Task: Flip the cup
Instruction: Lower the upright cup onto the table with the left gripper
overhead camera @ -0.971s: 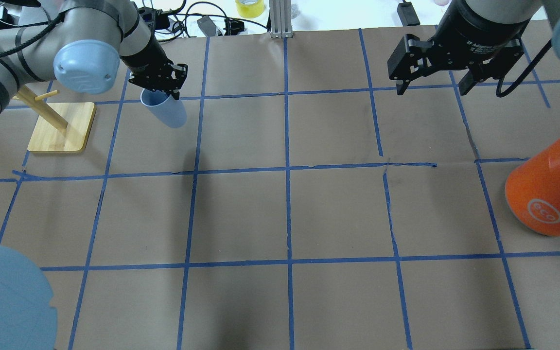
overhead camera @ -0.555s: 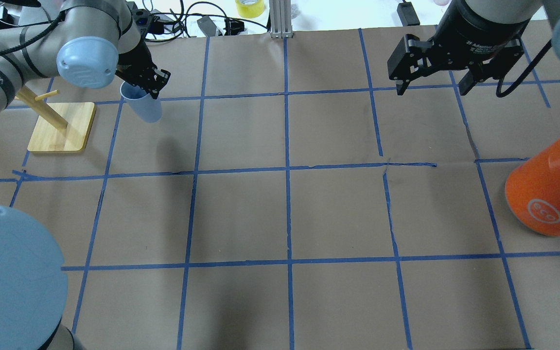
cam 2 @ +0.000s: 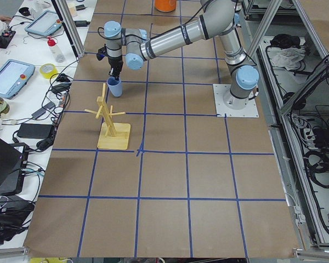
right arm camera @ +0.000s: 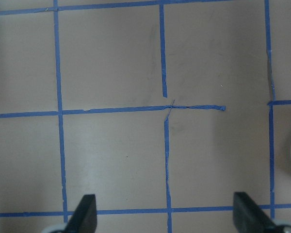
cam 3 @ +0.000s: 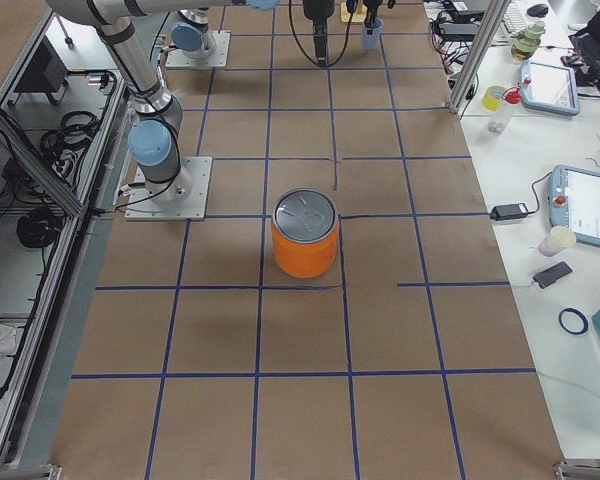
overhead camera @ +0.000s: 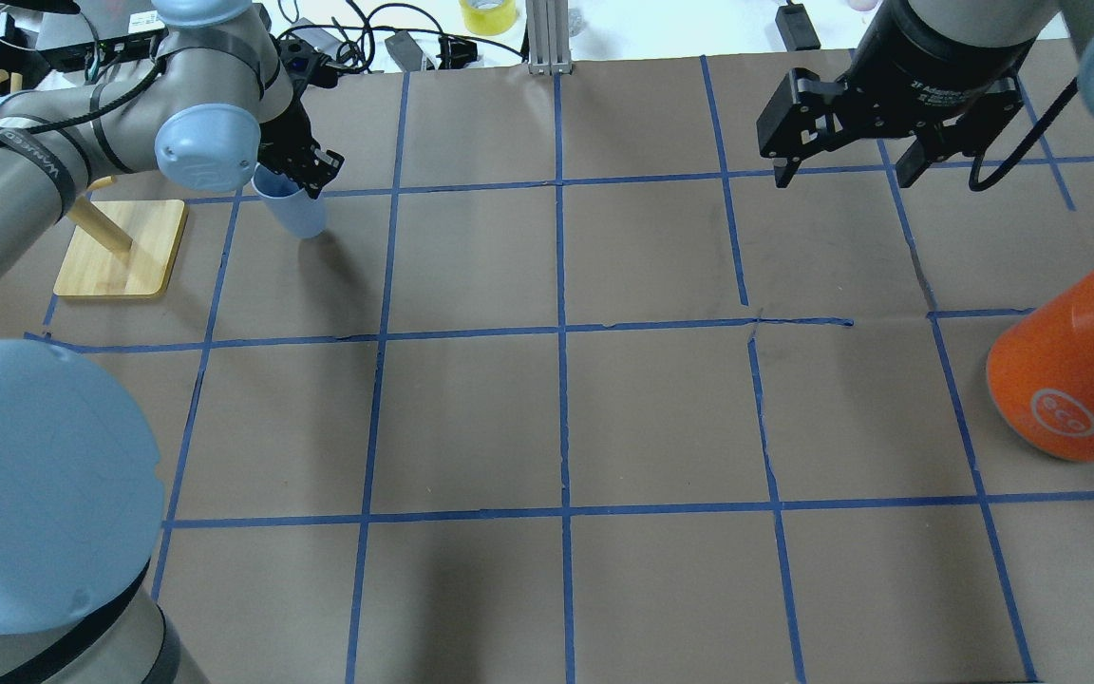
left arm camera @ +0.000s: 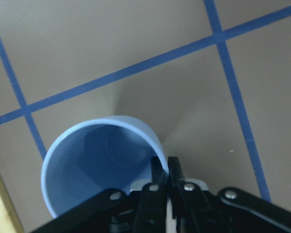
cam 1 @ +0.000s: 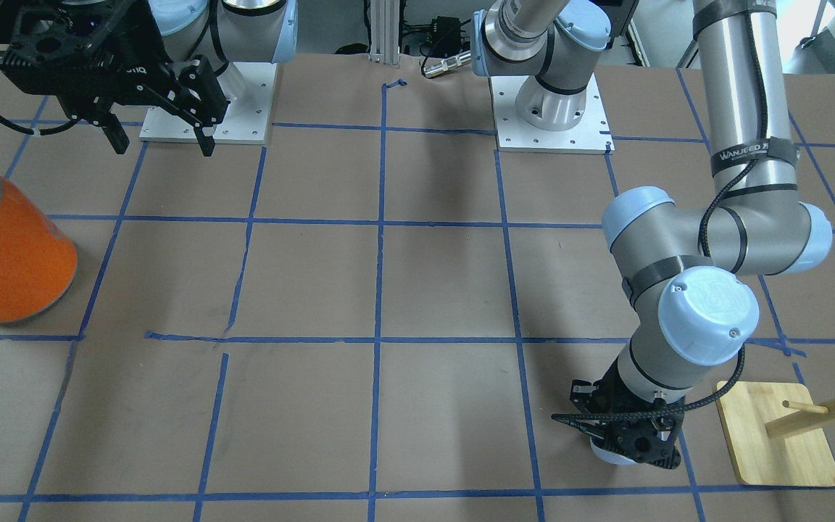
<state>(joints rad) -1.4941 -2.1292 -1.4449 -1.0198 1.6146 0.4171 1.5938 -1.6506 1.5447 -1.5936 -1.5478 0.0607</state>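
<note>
The pale blue cup [overhead camera: 295,214] stands mouth-up at the far left of the table, next to a blue tape line. My left gripper [overhead camera: 302,182] is shut on its rim, one finger inside and one outside. In the left wrist view I look down into the cup [left arm camera: 99,160], with the gripper [left arm camera: 164,171] pinching its near rim. From the front, only the cup's lower edge [cam 1: 606,454] shows under the gripper [cam 1: 631,442]. I cannot tell whether the cup touches the table. My right gripper [overhead camera: 843,176] is open and empty above the far right of the table.
A wooden peg stand [overhead camera: 120,249] sits just left of the cup. A large orange can [overhead camera: 1069,370] with a silver top stands at the right edge. My left arm's elbow [overhead camera: 34,484] covers the near left corner. Cables and a yellow tape roll [overhead camera: 488,14] lie beyond the far edge.
My left gripper carried the cup left, then slightly back right. The cup went from tilted to nearly upright. The left elbow swung further into the near left. The right arm has not moved.
</note>
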